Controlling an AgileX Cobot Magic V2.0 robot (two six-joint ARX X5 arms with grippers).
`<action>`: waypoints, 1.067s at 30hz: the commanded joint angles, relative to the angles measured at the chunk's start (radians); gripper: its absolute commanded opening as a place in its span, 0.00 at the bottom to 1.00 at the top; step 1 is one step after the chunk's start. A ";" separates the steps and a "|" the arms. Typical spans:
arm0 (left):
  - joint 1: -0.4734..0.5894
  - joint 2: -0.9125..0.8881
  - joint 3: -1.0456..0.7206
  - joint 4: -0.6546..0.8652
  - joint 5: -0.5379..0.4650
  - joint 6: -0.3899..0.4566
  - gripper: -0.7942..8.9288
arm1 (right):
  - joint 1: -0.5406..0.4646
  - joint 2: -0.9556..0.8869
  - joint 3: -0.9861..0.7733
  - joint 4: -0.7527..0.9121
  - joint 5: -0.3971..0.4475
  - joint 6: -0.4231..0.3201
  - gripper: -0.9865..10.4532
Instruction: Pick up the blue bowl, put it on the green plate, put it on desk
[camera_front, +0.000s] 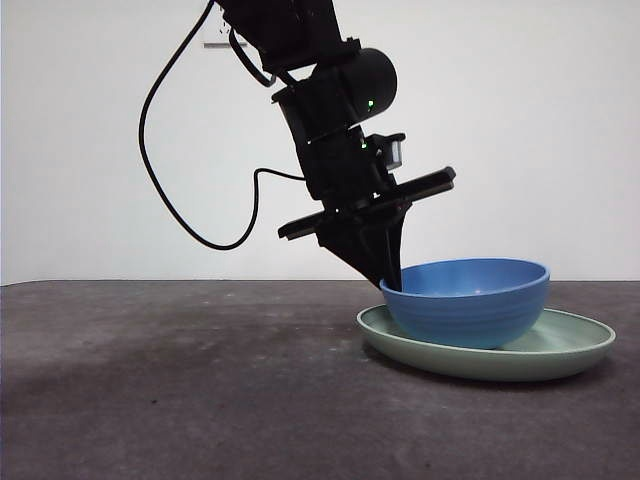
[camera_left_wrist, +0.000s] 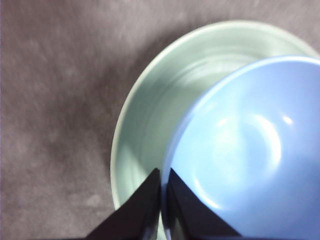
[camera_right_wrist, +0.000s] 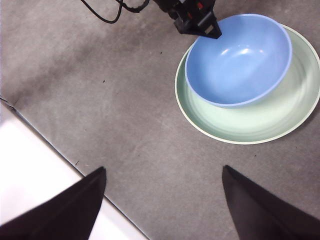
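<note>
The blue bowl (camera_front: 468, 302) rests inside the green plate (camera_front: 560, 352) on the desk (camera_front: 180, 380), at the right of the front view. My left gripper (camera_front: 388, 272) reaches down from above and is shut on the bowl's near-left rim; in the left wrist view its jaws (camera_left_wrist: 162, 186) pinch the rim of the blue bowl (camera_left_wrist: 250, 150), with the green plate (camera_left_wrist: 150, 115) below. In the right wrist view the blue bowl (camera_right_wrist: 239, 59) sits off-centre on the green plate (camera_right_wrist: 260, 120). My right gripper (camera_right_wrist: 162, 197) hovers open well away from both.
A black cable (camera_front: 165, 130) loops down behind the left arm. A white strip (camera_right_wrist: 35, 170) borders the desk edge near the right gripper. A white wall backs the scene.
</note>
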 joint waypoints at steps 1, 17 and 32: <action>-0.011 0.027 0.034 0.006 0.005 -0.001 0.10 | 0.005 0.005 0.021 0.007 0.000 0.007 0.41; -0.013 0.017 0.035 -0.003 0.005 -0.001 0.31 | 0.005 0.005 0.021 0.007 0.007 0.007 0.41; 0.010 -0.239 0.035 -0.022 0.005 0.013 0.31 | 0.005 0.005 0.021 0.008 0.007 0.007 0.41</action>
